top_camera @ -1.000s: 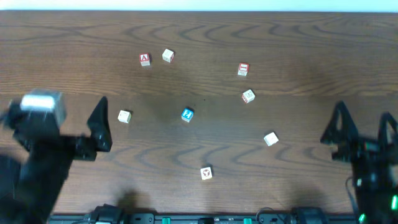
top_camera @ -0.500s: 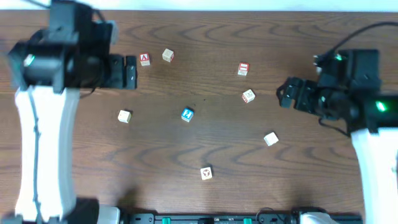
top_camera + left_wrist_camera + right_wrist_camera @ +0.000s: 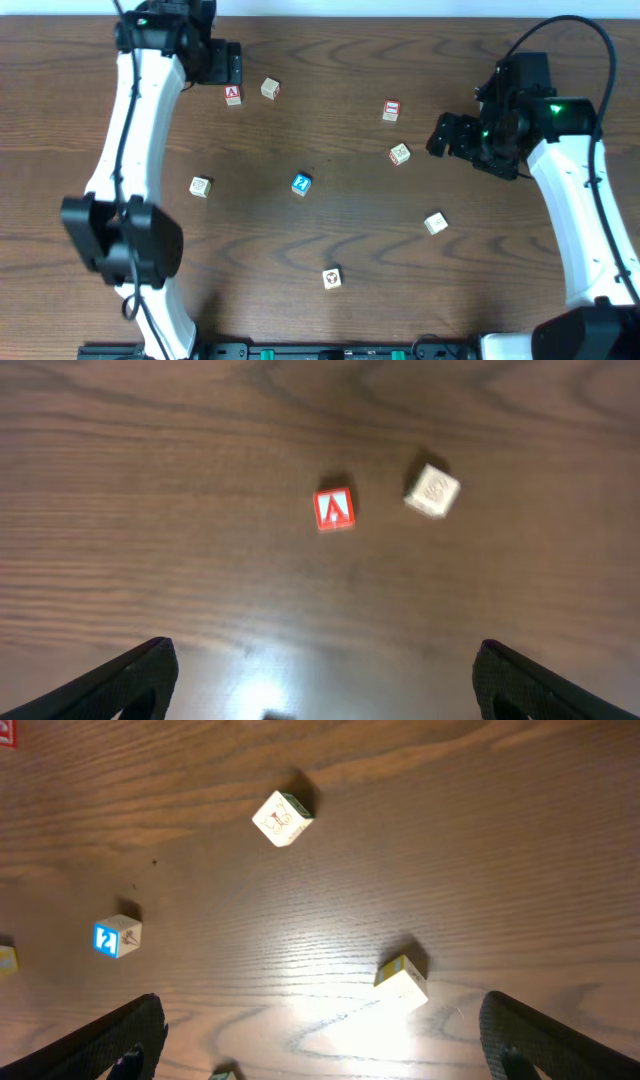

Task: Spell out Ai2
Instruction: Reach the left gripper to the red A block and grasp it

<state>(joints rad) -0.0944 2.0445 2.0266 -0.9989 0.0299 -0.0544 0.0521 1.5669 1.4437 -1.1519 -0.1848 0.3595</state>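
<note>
A red block with a white A [image 3: 233, 95] lies at the back left; in the left wrist view [image 3: 334, 510] it sits ahead of my open, empty left gripper [image 3: 325, 682]. Overhead, that gripper [image 3: 234, 65] hovers just behind the A block. A blue block with a white 2 [image 3: 301, 184] lies mid-table and shows in the right wrist view [image 3: 118, 938]. A red-marked block [image 3: 391, 111] lies back right; I cannot read its letter. My right gripper [image 3: 441, 135] is open and empty [image 3: 325, 1042], right of a pale block [image 3: 399, 154].
A plain pale block [image 3: 270, 89] lies right of the A block [image 3: 432, 491]. More pale blocks lie at the left [image 3: 200, 186], right [image 3: 435, 223] and front [image 3: 332, 278]. The right one sits near my right fingers [image 3: 402, 982].
Both arms have risen from the front corners and swung out over the table. The left gripper went to the back left by the A block, the right to the right-middle. No block moved.
</note>
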